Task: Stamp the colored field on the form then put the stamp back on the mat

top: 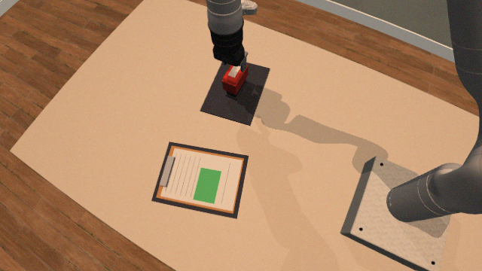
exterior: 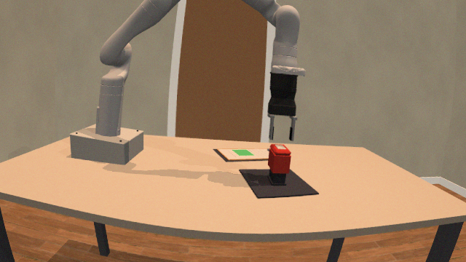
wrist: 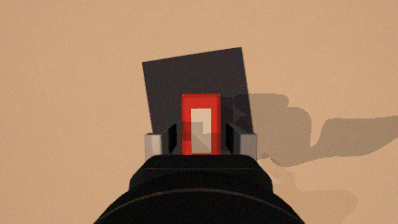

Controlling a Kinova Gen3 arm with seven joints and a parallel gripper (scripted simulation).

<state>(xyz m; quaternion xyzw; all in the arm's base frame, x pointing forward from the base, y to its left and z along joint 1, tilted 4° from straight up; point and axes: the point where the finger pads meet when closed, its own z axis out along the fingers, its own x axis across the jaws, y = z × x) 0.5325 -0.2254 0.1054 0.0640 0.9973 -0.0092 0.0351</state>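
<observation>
A red stamp (top: pixel 234 79) (exterior: pixel 279 163) (wrist: pixel 200 125) with a black base stands upright on the dark mat (top: pixel 220 106) (exterior: pixel 296 187) (wrist: pixel 175 82). My gripper (exterior: pixel 282 137) (wrist: pixel 201 134) is open and empty. It hangs straight above the stamp, its fingertips a little above the stamp's top. In the wrist view the fingers stand on either side of the stamp. The form (top: pixel 184 175) (exterior: pixel 255 155) lies on a clipboard with a green field (top: pixel 207 185) (exterior: pixel 242 153) in its middle, apart from the mat.
The arm's grey base plate (top: pixel 380 226) (exterior: pixel 105 145) sits at the table's corner. The arm (top: pixel 433 192) reaches over the table (top: pixel 94 113) (exterior: pixel 182 204). Wooden floor surrounds the table.
</observation>
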